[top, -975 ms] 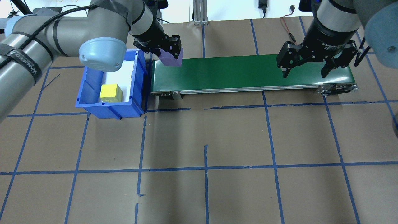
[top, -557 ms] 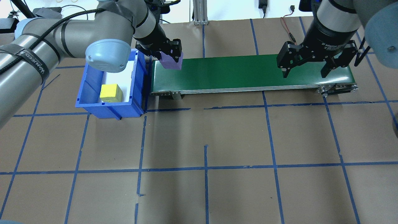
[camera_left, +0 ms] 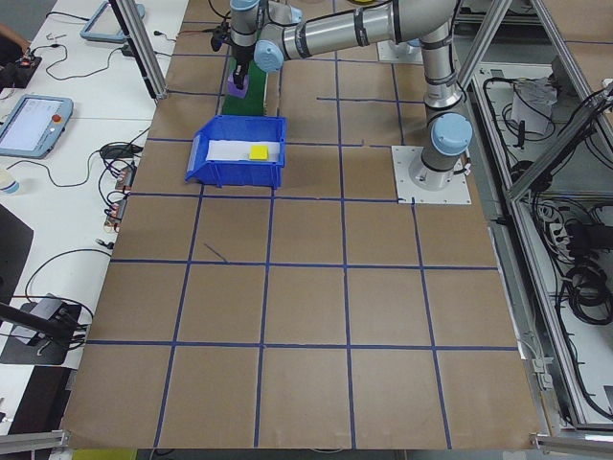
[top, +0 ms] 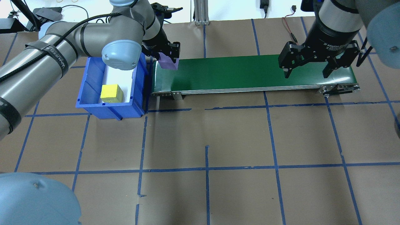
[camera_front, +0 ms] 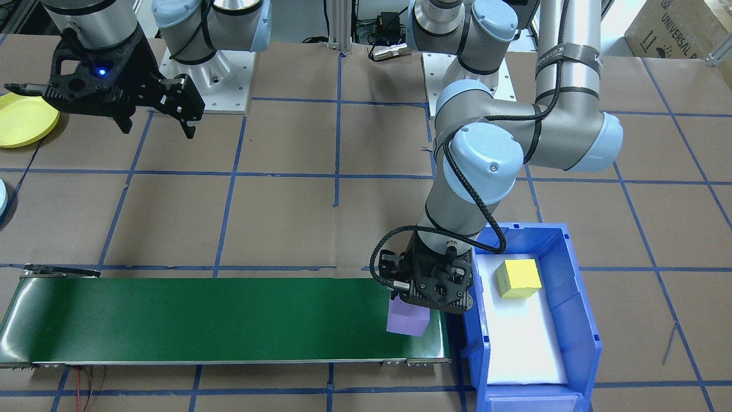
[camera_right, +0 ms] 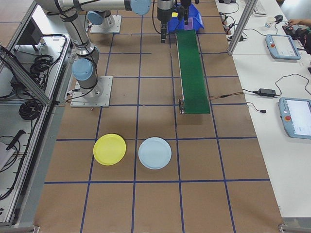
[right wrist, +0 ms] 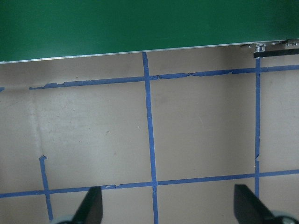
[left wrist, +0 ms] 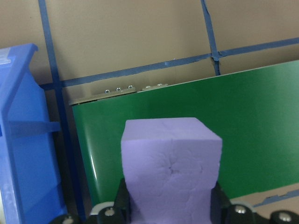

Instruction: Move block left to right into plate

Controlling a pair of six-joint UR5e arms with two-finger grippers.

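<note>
Blue plastic bin: stands on the brown paper-covered table, just off the left end of the belt in the overhead view; white padding lines its floor.
Yellow foam cube: lies in the bin, toward its near wall.
Left gripper: points down over the left end of the belt, next to the bin; its fingers are clamped on two opposite sides of the purple block.
Purple foam block: held in the left gripper at the belt's left end, near its far edge; its underside is at or just above the green surface, and whether it touches cannot be told.
Green conveyor belt: a long flat strip running along the far side of the table.
Right gripper: hangs above the bare table on the near side of the belt, fingers spread wide, holding nothing.
Round yellow plate: on the table beyond the right gripper, well apart from the belt.
Round pale blue plate: just beside the yellow plate.
</note>
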